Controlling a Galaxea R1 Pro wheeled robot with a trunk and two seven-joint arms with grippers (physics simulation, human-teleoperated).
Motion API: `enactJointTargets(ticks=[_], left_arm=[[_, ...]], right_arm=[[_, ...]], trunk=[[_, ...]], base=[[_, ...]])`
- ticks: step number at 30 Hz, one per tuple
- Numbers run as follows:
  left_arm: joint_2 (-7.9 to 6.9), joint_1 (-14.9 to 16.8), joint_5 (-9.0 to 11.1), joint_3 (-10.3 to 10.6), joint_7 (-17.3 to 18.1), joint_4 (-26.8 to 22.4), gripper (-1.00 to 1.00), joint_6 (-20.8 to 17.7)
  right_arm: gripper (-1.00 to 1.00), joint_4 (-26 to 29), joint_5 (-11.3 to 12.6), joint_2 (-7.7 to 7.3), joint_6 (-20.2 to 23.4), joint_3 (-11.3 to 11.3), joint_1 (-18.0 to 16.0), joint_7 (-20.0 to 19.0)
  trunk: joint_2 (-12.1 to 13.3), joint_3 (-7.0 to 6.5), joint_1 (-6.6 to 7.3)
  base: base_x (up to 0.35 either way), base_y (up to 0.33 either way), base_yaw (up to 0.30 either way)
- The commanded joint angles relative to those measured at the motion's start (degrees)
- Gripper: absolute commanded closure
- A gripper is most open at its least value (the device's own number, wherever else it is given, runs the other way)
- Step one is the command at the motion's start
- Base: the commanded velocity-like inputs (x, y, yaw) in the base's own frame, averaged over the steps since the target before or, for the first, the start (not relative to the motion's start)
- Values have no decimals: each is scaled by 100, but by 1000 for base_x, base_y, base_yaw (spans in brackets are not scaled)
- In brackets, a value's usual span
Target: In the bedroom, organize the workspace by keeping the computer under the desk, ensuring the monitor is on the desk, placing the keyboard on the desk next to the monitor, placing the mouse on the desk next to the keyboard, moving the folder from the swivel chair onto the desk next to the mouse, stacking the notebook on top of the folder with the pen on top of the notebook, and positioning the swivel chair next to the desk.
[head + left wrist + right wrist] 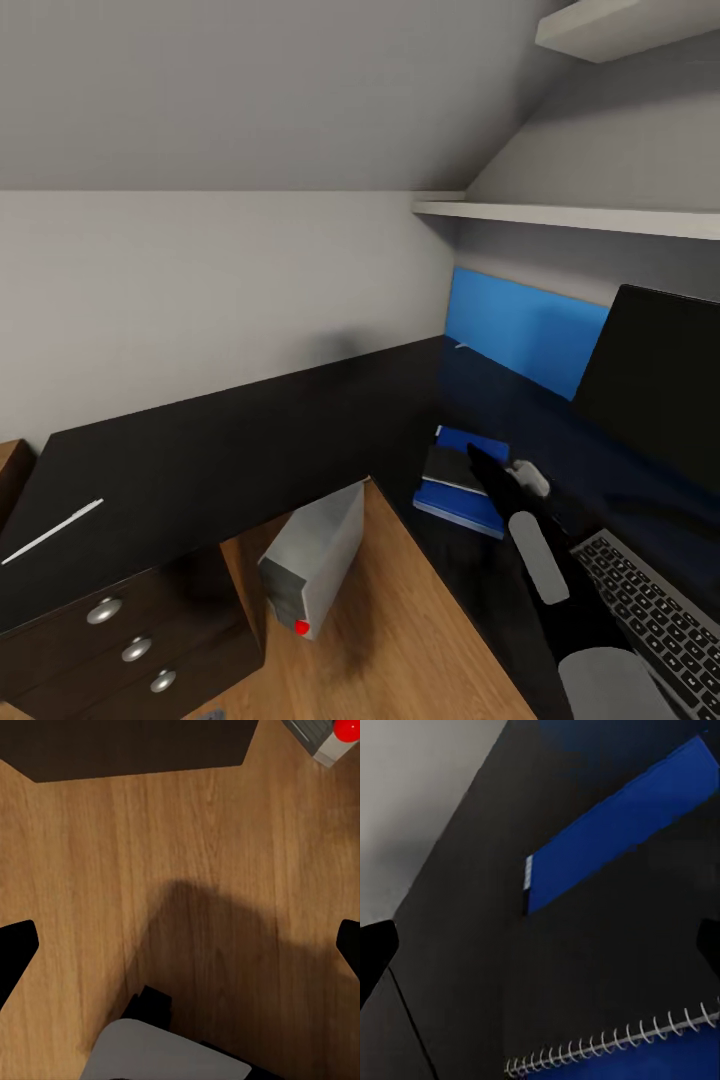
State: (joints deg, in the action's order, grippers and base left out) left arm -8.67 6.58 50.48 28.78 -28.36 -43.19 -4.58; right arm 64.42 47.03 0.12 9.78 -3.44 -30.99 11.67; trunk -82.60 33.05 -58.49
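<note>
Head view: glossy black L-shaped desk (230, 440) runs from 9 o'clock to the far corner, then down the 3 o'clock side. Thin white stick pen (52, 531) lies on the top at 8 o'clock, alone, well apart from everything else. Dark drawers with round silver knobs (135, 648) sit below it at 7 o'clock. Light grey boxy computer tower (318, 553) with red dot stands tilted on the wood floor (420, 640) near centre, in the desk's inner corner, top edge at the desk edge; cannot tell if it touches.

Flat bright blue folder (470, 505) lies on the desk just right of centre, with a dark spiral-bound notebook (455, 470) on top of it. Wide black-fronted monitor (660, 375) stands at 3 o'clock. Light grey keyboard with small dark grey keys (655, 610) is at 4-5 o'clock, near the folder. A blue panel (525, 330) leans on the wall behind.

Right gripper (500, 475) hangs over the notebook; right wrist view shows both fingertips (375, 949) spread wide apart, nothing between, with the wire spiral (607, 1042) and the blue panel's reflection beyond.

Left wrist view: left gripper fingers (15, 952) apart, empty, over bare wood floor; tower's red dot at frame corner.
</note>
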Motion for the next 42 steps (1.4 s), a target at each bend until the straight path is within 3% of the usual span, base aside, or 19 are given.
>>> enactJointTargets(ticks=[1, 3, 4, 5, 6, 7, 10, 13, 19, 26, 32, 42], left_arm=[[-8, 4, 21, 32, -47, -12, -100, -17], [-5, 2, 28, 39, -47, -9, -100, -17], [-4, 1, 30, 43, -47, -7, -100, -17], [-4, 1, 30, 45, -47, -7, -100, -17], [-9, 4, 32, 47, -47, -6, -100, -17], [-10, 3, 32, 48, -47, -6, -100, -17], [-9, 3, 32, 45, -50, -5, -100, -17], [-11, 2, 27, 36, -55, -5, -100, -14], [-28, 1, 30, -5, -56, -5, -100, -9], [-48, 1, 32, -21, -56, 125, -100, 44], [-16, 1, 21, 6, -48, 386, -100, 379], [-10, 2, 8, 37, -46, 449, -100, 459]], right_arm=[[-100, 60, -107, -15, 61, 411, -3, 283], [-100, 152, -554, -18, 91, 1086, -3, 988], [-100, 347, -987, -7, 124, 1645, -3, 1702], [-100, 436, -1113, -3, 143, 1815, -3, 1950], [-100, 766, -1421, 12, 204, 2399, -3, 2870], [-100, 848, -1505, 24, 204, 2687, 0, 3231], [-100, 965, -1601, 69, 95, 3578, 40, 3787], [-100, 998, -1647, 204, 43, 4140, 54, 3965], [-100, 1030, -1624, 359, 404, 4443, 67, 4009], [-100, 1022, -1647, 450, 313, 4863, 71, 3981], [-100, 996, -1673, 456, 250, 4903, 74, 3975], [-100, 665, -1678, 467, -12, 4921, 70, 3961]], trunk=[[-3, 6, 0], [-3, 6, 0], [-3, 6, 0], [-3, 6, 0], [-3, 6, 0], [-3, 6, 0], [-3, 6, 0], [-3, 6, 0], [-3, 6, 0], [-3, 6, 0], [-3, 6, 0], [-3, 23, 0]], base=[[0, 0, 0], [0, 0, 0], [0, 0, 0], [0, 0, 0], [0, 0, 0], [0, 0, 0], [0, 0, 0], [0, 0, 0], [0, 0, 0], [0, 0, 24], [0, 0, 242], [0, 0, 190]])
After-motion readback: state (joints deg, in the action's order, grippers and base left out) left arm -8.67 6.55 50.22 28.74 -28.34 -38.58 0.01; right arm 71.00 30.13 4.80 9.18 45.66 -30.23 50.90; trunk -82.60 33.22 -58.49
